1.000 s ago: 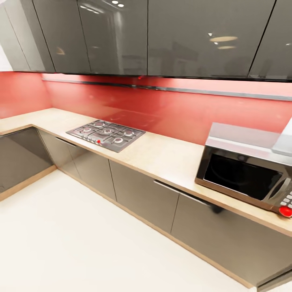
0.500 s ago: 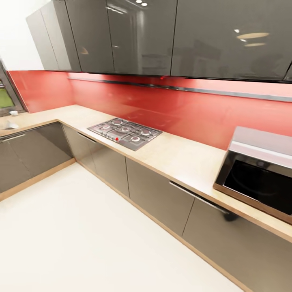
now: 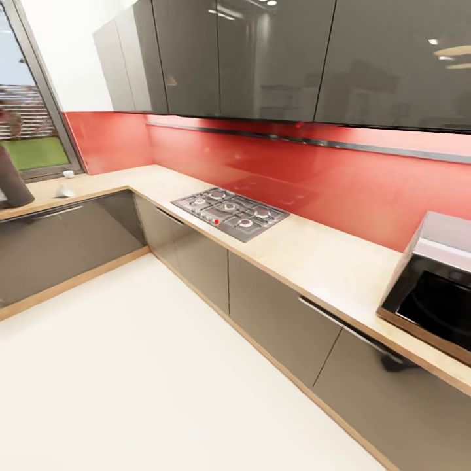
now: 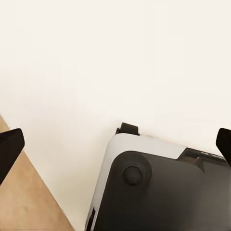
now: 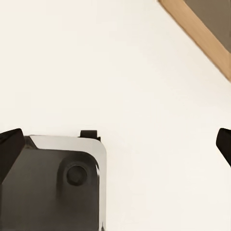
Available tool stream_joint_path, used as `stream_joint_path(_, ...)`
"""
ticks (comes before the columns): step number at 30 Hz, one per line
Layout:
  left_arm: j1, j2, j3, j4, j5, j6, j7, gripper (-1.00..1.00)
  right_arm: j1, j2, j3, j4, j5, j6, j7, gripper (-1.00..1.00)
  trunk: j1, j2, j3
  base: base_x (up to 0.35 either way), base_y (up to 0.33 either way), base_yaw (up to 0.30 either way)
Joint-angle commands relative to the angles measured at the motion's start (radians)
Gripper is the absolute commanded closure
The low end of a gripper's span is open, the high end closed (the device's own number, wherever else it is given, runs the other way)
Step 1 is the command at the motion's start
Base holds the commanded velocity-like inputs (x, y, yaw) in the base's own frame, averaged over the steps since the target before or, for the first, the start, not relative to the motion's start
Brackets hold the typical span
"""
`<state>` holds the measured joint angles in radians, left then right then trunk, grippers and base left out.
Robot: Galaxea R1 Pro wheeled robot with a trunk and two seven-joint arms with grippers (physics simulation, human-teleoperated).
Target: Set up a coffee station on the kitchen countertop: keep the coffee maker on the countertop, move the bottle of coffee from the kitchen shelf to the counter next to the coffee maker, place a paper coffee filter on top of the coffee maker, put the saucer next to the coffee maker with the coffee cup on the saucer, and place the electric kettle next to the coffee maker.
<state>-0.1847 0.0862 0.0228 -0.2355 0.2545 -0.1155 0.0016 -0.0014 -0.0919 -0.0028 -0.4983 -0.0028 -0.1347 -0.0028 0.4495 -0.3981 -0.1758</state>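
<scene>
Robot in transit, task looks barely begun as far as visible. L-shaped kitchen countertop point(image 3: 314, 252) carries a gas hob point(image 3: 230, 213) and black microwave point(image 3: 437, 297) at the right edge. At the far left counter end, the dark base of what is probably the coffee maker point(image 3: 12, 183), cut off by the frame. Near it a small white coffee cup point(image 3: 68, 174) and a pale peaked thing, probably the paper coffee filter, apart from each other. Left gripper point(image 4: 115, 144) and right gripper point(image 5: 115, 144): fingers wide apart, empty, over floor.
</scene>
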Motion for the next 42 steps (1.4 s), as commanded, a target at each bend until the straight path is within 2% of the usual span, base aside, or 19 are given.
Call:
stream_joint_path(1, -0.001, 0.0, 0.002, 0.001, 0.002, -0.003, 0.0, -1.0, 0.0, 0.0, 0.0, 0.0, 0.0, -0.003, 0.0, -1.0, 0.0, -0.002, -0.002, 0.0, 0.0, 0.271)
stream_joint_path(42, -0.001, 0.0, 0.002, 0.001, 0.002, -0.003, 0.0, -1.0, 0.0, 0.0, 0.0, 0.0, 0.0, -0.002, -0.002, -1.0, 0.0, -0.002, -0.023, 0.0, 0.0, 0.271)
